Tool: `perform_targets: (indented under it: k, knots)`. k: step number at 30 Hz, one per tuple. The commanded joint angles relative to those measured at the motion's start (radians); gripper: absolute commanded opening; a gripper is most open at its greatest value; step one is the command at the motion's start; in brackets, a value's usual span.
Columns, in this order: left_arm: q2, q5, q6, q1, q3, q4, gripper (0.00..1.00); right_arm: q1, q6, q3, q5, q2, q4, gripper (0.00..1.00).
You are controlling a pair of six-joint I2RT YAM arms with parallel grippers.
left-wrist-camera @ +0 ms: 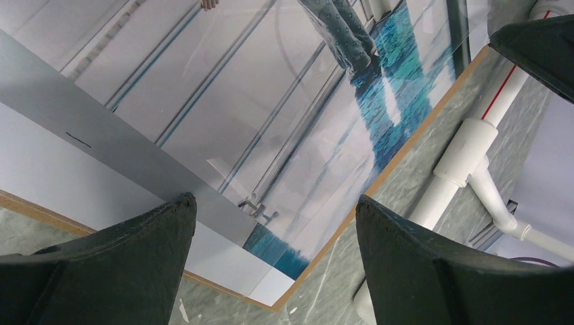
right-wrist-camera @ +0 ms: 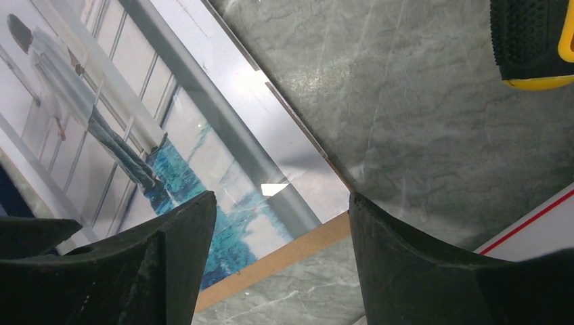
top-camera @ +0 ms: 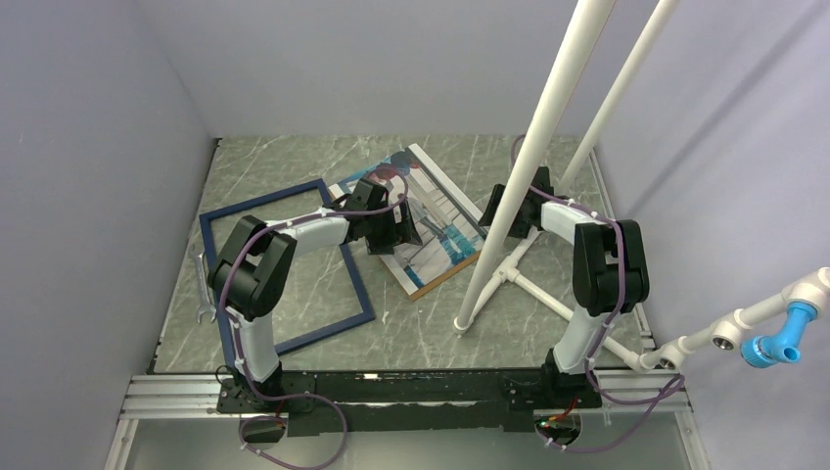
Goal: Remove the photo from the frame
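Beneath left gripper [left-wrist-camera: 274, 210], the photo [left-wrist-camera: 271, 101].

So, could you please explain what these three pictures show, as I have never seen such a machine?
These are two robot arms bolted at the near edge of a table, each ending in a two-finger gripper. The wide picture looks down from behind them: left arm, right arm. The other two come from cameras on the wrists, looking past the fingers. On the table lie a blue frame, with nothing in it, and beside it the photo on a brown board. The left gripper and right gripper hang open over the photo, holding nothing.
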Motion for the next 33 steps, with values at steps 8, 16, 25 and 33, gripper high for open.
perform_targets:
  k: [8,16,25,33]
  knots:
    - [0.006,-0.019,0.005,0.001,-0.031,-0.041,0.91,-0.038,0.099,-0.066,-0.159,-0.043,0.105,0.69]
    - [0.007,-0.015,0.004,0.002,-0.031,-0.036,0.91,-0.048,0.071,-0.07,-0.085,-0.02,0.078,0.66]
    - [0.006,-0.016,0.004,0.002,-0.028,-0.037,0.91,-0.047,0.047,-0.06,0.057,-0.015,0.016,0.48]
    - [0.008,-0.019,0.003,0.003,-0.03,-0.035,0.91,-0.026,0.037,-0.047,0.195,-0.013,-0.046,0.46]
